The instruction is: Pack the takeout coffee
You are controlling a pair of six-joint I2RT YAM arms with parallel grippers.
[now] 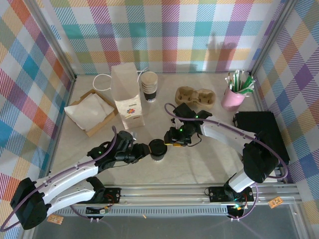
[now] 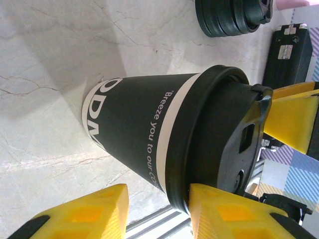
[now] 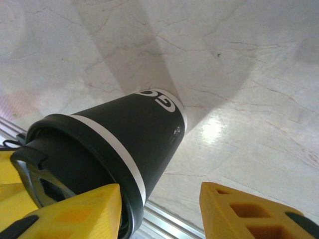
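My left hand (image 2: 157, 193): fingers spread, nothing gripped. Right hand (image 3: 159, 189) same. Takeout coffee (image 1: 158, 148) upright on worktop (image 1: 209, 164) between them. Paper wall likely light, crushable; grip gently below lid (image 2: 219, 139).

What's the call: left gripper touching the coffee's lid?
Cannot tell. In the left wrist view one finger of the left gripper overlaps the lid rim, hiding any gap; the top view is too coarse.

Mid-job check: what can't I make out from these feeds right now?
- Seating of the lid on its far side: turned away in both wrist views, too small in the top view.
- Print on the takeout coffee: left wrist view, wraps out of sight.
- Inside of the paper bag: top view, its front wall hides it.
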